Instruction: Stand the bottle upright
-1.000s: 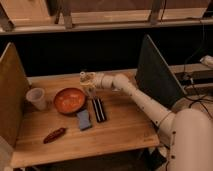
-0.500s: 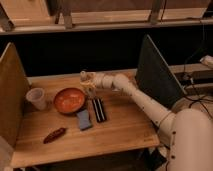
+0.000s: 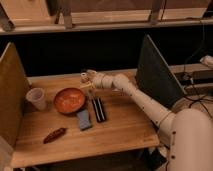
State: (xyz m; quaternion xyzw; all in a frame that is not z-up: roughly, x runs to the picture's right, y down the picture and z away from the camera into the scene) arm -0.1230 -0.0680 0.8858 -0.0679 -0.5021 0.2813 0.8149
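The small pale yellowish-tan bottle with a whitish cap is at the back middle of the wooden table, just behind the right rim of the orange bowl. My gripper is at the end of the white arm that reaches in from the right. It is right at the bottle and partly covers it. I cannot tell whether the bottle is standing or tilted.
A translucent white cup stands left of the bowl. A reddish-brown oblong thing lies at the front left. A blue block lies in front of the bowl, and two dark bars lie to the right of the bowl. Upright panels flank the table at the left and right.
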